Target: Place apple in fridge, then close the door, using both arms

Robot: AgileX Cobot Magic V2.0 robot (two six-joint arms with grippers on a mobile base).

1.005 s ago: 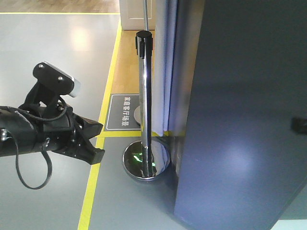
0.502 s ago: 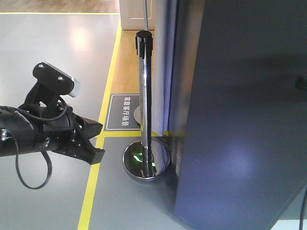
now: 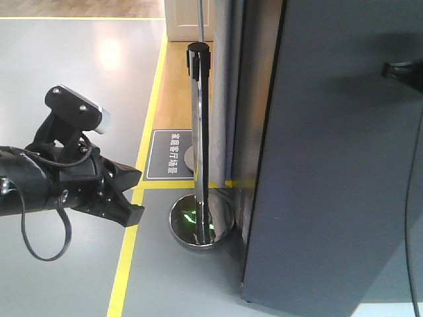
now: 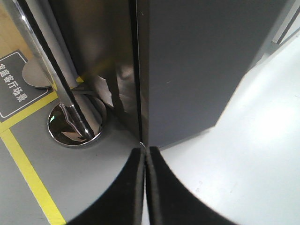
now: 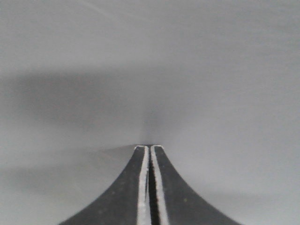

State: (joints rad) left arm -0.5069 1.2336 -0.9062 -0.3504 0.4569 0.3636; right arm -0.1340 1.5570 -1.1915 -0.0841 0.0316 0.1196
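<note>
Grey glossy floor (image 3: 79,99) fills the left half of the front view, crossed by a yellow tape line (image 3: 125,257) that runs from the far wooden strip toward the near edge. Over that floor on the left hangs the left arm (image 3: 39,181), black, with a loose cable loop below it and a small grey-white camera module (image 3: 82,109) on top. The left gripper (image 4: 145,154) has its jaws pressed together with nothing between them; in its wrist view the tips point at the near bottom corner of the fridge, well short of it.

Right of the arm, a dark floor sign (image 3: 168,155) with white characters lies beside the tape. A chrome stanchion post (image 3: 198,132) stands on a round mirrored base (image 3: 201,221), just left of the fridge and close to its side wall.

Farther right, the fridge (image 3: 248,132) shows only dark grey outer faces. The door (image 3: 337,172) still stands ajar, angled out from the body, with a thin dark seam visible along its left edge. The apple is not visible in any view.

At the far right, the right gripper (image 3: 396,69) is a dark shape against the upper part of the door. Its wrist view shows both black fingers (image 5: 140,187) closed on each other, tips at the plain grey door surface; whether they touch it cannot be told.
</note>
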